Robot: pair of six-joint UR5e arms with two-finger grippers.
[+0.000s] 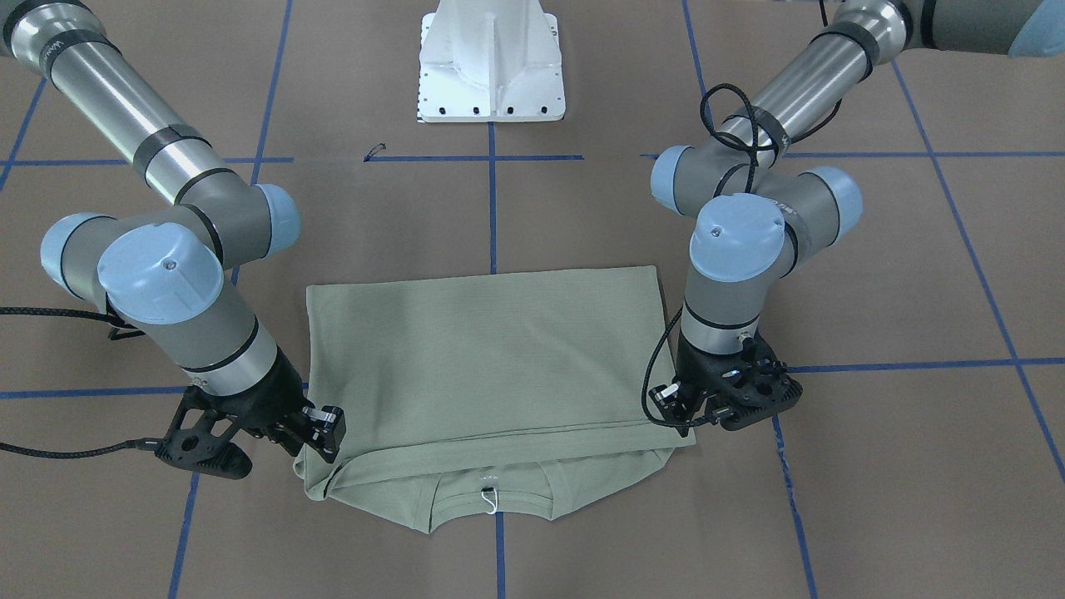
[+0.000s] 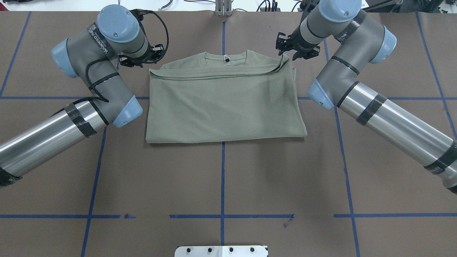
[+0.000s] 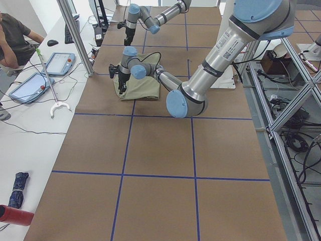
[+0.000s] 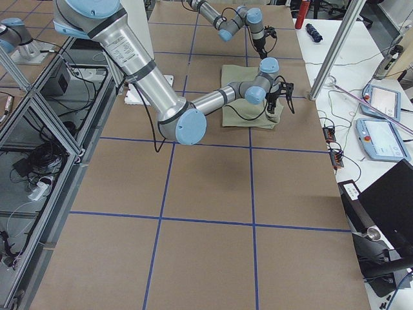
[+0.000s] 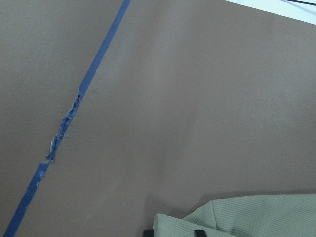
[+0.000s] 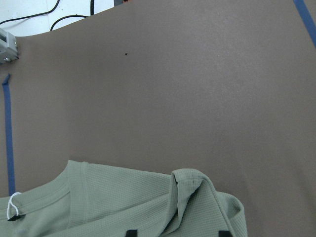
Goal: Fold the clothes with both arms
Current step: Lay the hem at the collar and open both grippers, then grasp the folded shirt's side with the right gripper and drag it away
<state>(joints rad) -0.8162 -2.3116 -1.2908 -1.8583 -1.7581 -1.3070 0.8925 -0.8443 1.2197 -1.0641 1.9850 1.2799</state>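
The pale sage-green shirt (image 1: 499, 358) lies folded flat on the brown table (image 2: 221, 178), a top layer doubled up toward the ribbed neckline (image 1: 491, 491) with its white tag (image 1: 489, 499). My left gripper (image 1: 695, 420) sits low at the shirt's collar-side corner. In the left wrist view (image 5: 173, 231) its tips stand apart with the shirt corner (image 5: 247, 217) between them. My right gripper (image 1: 320, 445) is at the opposite collar-side corner. In the right wrist view (image 6: 177, 232) its tips are wide apart over bunched shirt fabric (image 6: 190, 190). Overhead, both the left gripper (image 2: 151, 60) and the right gripper (image 2: 289, 53) flank the shirt (image 2: 221, 103).
The white pedestal base (image 1: 491, 75) stands behind the shirt. Blue tape lines (image 2: 223, 178) grid the table. A side bench with tablets (image 3: 30, 85) and a seated person (image 3: 15, 35) lies past the table's far edge.
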